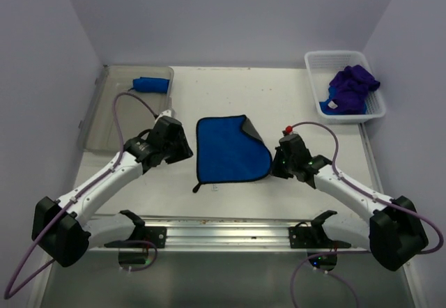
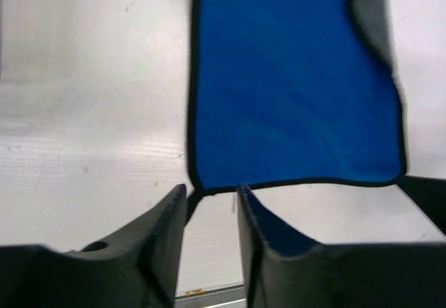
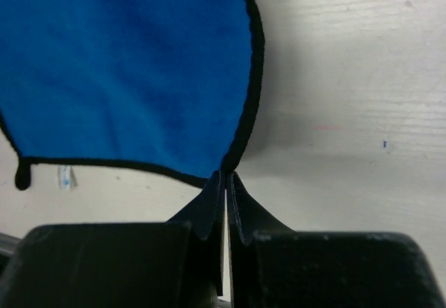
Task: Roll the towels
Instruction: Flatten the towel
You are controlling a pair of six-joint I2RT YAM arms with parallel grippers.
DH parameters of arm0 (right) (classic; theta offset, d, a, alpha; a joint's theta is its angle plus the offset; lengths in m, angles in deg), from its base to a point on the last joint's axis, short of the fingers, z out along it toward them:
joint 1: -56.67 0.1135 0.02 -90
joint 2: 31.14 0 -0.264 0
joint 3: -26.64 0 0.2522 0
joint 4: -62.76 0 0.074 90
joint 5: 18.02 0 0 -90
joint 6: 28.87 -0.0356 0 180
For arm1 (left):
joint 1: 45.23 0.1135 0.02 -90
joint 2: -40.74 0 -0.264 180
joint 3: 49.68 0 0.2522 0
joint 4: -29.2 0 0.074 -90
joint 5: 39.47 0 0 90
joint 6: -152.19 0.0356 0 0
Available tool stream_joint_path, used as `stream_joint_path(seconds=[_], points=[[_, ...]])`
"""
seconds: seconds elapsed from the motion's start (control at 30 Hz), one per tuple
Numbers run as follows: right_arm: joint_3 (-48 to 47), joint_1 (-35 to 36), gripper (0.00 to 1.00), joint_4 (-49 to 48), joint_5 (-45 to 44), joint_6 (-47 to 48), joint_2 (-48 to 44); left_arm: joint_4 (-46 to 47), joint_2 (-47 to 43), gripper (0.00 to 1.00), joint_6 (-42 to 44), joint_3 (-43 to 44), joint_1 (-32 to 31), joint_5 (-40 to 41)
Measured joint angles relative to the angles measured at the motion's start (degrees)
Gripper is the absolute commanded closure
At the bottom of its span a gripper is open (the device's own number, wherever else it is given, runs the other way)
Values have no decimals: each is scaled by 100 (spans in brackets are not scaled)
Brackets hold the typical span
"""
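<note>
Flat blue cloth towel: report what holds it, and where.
The right gripper pinches the near right corner of the flat blue cloth towel; the left gripper is open, holding nothing.

Bare tabletop [image 1: 230,92] lay open toward 12 o'clock of the spread blue towel [image 1: 230,151], a wide lane between a clear bin [image 1: 111,106] at 10 o'clock and a white basket [image 1: 345,85] at 2 o'clock. The left gripper [image 1: 188,150], jaws parted, crowded the towel's 9 o'clock edge. The right gripper [image 1: 274,162], pinched on the cloth's hem, blocked 3 o'clock. At 6 o'clock only a narrow strip of table ran free before the metal rail [image 1: 223,228].
</note>
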Motion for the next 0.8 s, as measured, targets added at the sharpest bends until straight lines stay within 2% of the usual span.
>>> stream_joint_path(seconds=[0.07, 0.17, 0.37, 0.6, 0.8], points=[[109, -2, 100, 55, -114, 22, 98, 74, 46, 49, -127, -382, -81, 11], [125, -2, 100, -24, -214, 42, 92, 212, 205, 46, -398, -876, -444, 114], [125, -2, 100, -68, -282, 61, 85, 638, 719, 45, -855, -1458, -918, 164], [125, -2, 100, -68, -334, 61, -31, 925, 1401, 46, -1185, -1456, -1172, 306], [146, -2, 100, -63, -411, 59, -31, 929, 1967, 52, -1366, -997, -1377, 483]])
